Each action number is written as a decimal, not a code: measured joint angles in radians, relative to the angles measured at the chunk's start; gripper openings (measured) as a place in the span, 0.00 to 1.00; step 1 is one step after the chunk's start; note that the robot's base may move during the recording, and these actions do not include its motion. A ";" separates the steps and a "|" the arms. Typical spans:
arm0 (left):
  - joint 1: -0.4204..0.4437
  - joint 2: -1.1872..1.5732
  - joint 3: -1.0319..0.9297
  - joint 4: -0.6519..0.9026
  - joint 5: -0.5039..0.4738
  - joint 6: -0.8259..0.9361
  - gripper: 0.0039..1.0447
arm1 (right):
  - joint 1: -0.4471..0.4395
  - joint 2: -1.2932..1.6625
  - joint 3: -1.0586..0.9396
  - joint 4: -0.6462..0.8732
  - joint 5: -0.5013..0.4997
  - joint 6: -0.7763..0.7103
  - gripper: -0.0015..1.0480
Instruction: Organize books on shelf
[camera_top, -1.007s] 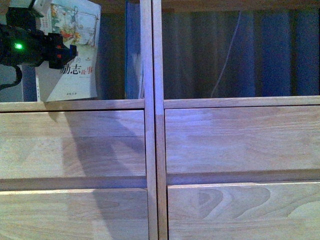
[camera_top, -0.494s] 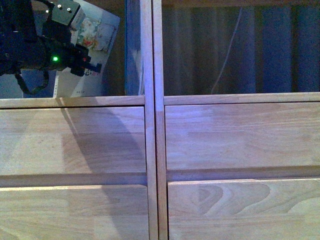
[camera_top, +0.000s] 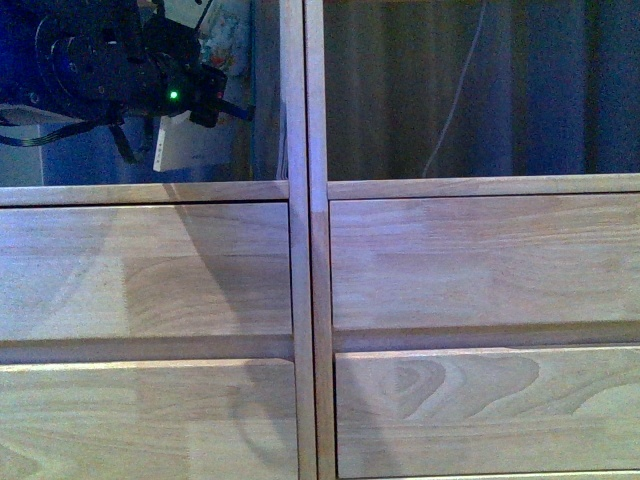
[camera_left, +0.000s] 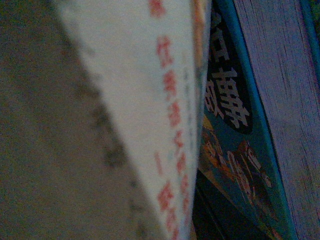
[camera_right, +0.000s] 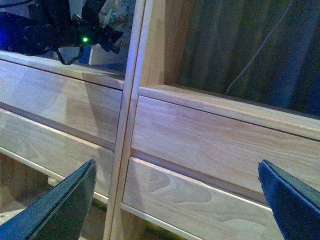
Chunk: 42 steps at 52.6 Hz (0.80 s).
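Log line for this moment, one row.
left claw: grips white paperback in left column's open bay of shelf, beside teal book | right claw: open, empty, facing shelf

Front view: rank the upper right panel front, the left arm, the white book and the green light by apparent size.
1. upper right panel front
2. left arm, nearer the camera
3. white book, partly hidden by the arm
4. green light

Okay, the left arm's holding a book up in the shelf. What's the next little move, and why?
Probably ease the white paperback sideways until it rests flat against the teal book. The left gripper holds it nearly upright, close beside that book, so little travel seems left.
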<state>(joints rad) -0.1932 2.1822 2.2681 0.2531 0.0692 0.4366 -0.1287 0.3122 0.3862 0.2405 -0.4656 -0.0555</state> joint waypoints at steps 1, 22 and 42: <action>-0.001 0.000 0.000 0.000 -0.003 0.001 0.18 | 0.000 0.000 0.000 0.000 0.000 0.000 0.93; -0.017 0.031 0.020 -0.037 -0.094 0.011 0.18 | 0.122 -0.082 -0.071 -0.333 0.462 0.043 0.47; -0.027 0.039 0.053 -0.108 -0.117 -0.021 0.18 | 0.125 -0.164 -0.204 -0.284 0.462 0.044 0.04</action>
<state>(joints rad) -0.2199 2.2208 2.3207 0.1455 -0.0475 0.4152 -0.0036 0.1478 0.1818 -0.0437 -0.0036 -0.0116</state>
